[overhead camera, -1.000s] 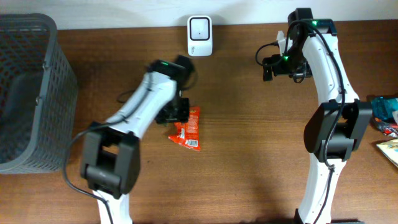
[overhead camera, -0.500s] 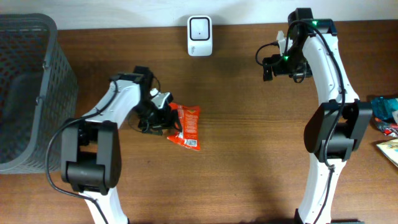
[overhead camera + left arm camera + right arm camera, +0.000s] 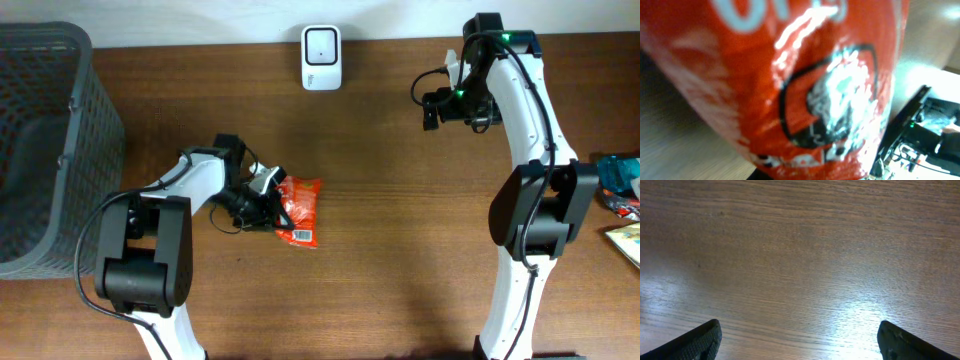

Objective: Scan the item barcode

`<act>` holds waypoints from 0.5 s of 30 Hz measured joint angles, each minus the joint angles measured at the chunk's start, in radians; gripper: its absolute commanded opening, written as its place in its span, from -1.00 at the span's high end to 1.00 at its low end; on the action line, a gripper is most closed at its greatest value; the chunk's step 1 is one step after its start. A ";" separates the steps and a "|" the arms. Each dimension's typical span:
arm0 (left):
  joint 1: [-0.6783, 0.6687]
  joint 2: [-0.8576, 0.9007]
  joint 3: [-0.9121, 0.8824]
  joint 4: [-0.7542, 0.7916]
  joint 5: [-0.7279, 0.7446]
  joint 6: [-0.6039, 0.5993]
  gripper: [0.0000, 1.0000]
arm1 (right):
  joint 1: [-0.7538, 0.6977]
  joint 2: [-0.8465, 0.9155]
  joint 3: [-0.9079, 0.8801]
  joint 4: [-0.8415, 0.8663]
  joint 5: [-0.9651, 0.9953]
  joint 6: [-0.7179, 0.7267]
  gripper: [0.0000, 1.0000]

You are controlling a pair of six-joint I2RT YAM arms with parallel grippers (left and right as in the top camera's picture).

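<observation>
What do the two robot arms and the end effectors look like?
Both the left arm and the right arm have white tubular links with bulky black joints. Thin black cables run along each. Small green lights glow on the right arm. The right end effector has dark fingers.

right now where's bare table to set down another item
Biggest bare patch: between the red snack packet and the right arm, down to the near edge. Also bare between the scanner and the right gripper. Crowded: the left gripper at the packet, and clutter at the right edge.

Blurred, edge-cropped red packet (image 3: pixel 805 85)
</observation>
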 measured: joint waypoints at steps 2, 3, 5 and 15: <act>0.000 0.000 0.059 -0.098 -0.095 -0.016 1.00 | 0.000 0.000 0.000 0.001 0.000 0.000 -0.98; 0.000 0.002 0.107 -0.155 -0.154 -0.027 1.00 | 0.000 0.000 0.000 0.000 0.000 0.000 -0.97; 0.000 0.003 0.214 -0.240 -0.285 -0.066 1.00 | 0.000 0.000 0.000 0.000 0.000 0.000 -0.97; -0.187 0.016 0.517 -0.390 -1.223 -0.580 1.00 | 0.000 0.000 0.000 0.000 0.000 0.000 -0.97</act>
